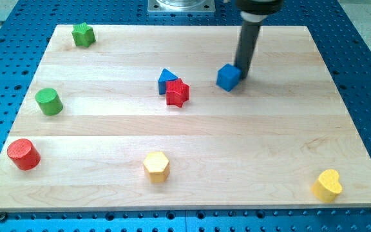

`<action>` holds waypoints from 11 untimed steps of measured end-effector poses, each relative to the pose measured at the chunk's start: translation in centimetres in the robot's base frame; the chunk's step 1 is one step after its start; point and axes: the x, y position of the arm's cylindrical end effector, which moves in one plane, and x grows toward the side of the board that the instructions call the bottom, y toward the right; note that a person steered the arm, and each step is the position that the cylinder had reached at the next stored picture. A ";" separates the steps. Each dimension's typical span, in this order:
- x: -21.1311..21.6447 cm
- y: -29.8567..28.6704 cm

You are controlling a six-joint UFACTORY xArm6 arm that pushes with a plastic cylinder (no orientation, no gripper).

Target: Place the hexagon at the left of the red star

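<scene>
My tip (243,75) is a bare rod end with nothing to open or close; it stands on the wooden board (250,154) just at the view's right of the blue cube (228,77), seemingly touching its upper right edge, though the contact is hard to confirm from this angle. To the view's left of the cube, the red star (178,93) sits pressed against the blue triangular block (167,80) just above and left of it. The yellow hexagon (156,166) lies well apart, near the view's bottom, below and slightly left of the star. Farther out are a yellow heart (327,185) at bottom right, a red cylinder (23,154) at bottom left, a green cylinder (48,101) at the left edge, and a green star (83,35) at top left.
</scene>
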 end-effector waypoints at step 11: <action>16.0 -17.7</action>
